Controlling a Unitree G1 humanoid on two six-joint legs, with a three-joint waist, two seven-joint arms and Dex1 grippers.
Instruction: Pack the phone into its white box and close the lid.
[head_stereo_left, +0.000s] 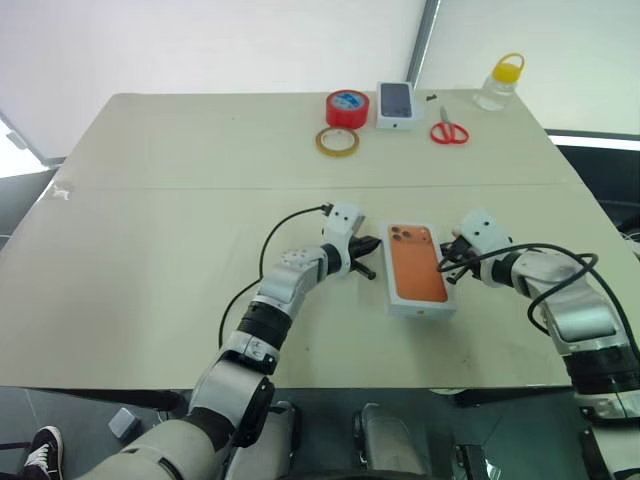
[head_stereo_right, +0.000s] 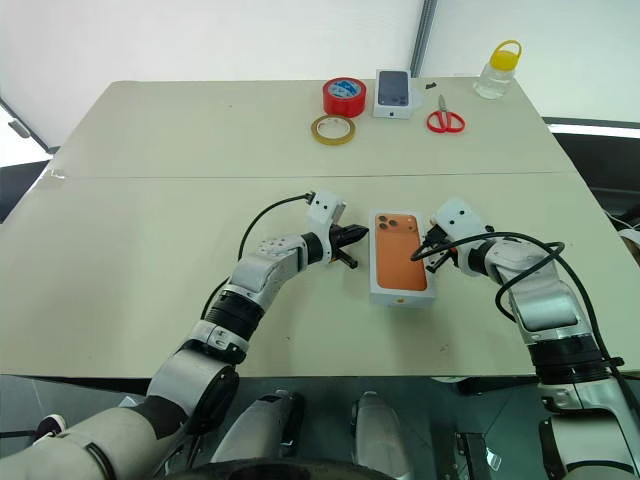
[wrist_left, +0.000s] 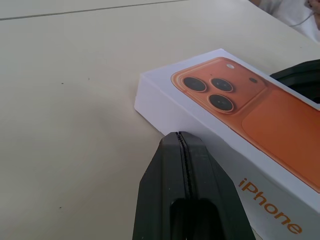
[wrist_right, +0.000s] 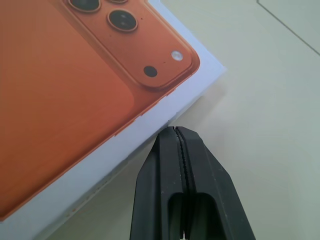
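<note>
near the front middle of the table (head_stereo_left: 150, 200) lies the white box (head_stereo_left: 418, 272), shut, its lid (head_stereo_right: 402, 262) on top with an orange phone picture and dark lenses at the far corner. the phone itself cannot be seen. left gripper (head_stereo_left: 366, 250) sits at the box's left long side, fingers pressed together on nothing, tips right at the wall near the lens end. right gripper (head_stereo_left: 449, 262) is at the opposite side, also pinched closed and empty. at the far edge stand a red tape roll (head_stereo_left: 346, 107), a tan tape ring (head_stereo_left: 337, 141), a small carton (head_stereo_left: 397, 104), red scissors (head_stereo_left: 449, 130) and a jar with a yellow cap (head_stereo_left: 498, 82).
</note>
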